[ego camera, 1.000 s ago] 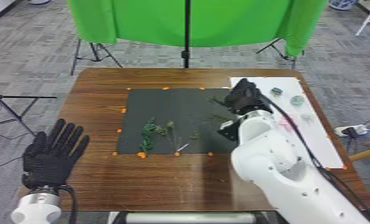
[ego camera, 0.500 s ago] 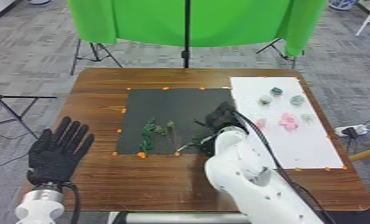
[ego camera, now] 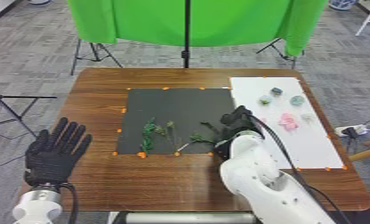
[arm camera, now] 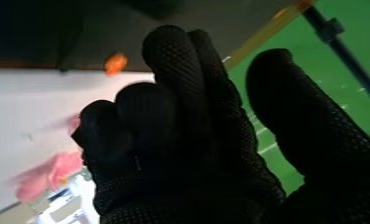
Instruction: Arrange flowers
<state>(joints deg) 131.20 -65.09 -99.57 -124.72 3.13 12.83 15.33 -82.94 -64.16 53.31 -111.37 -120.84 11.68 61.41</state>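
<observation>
Likely still laying out greens (ego camera: 149, 135) — right robot hand (ego camera: 236, 120) empty, thumb spread off fingers — next: pinch pink flower (ego camera: 288, 121).

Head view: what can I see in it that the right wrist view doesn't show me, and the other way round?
Head view: the robot's open left hand, green leafy stems on the flat dark mat, and a small pale blue-green flower.

Right wrist view: the fine textured weave of the black fabric glove, close up.

Both: the right hand, the dark mat, the flat white sheet, pink petals and the bright green cloth.
</observation>
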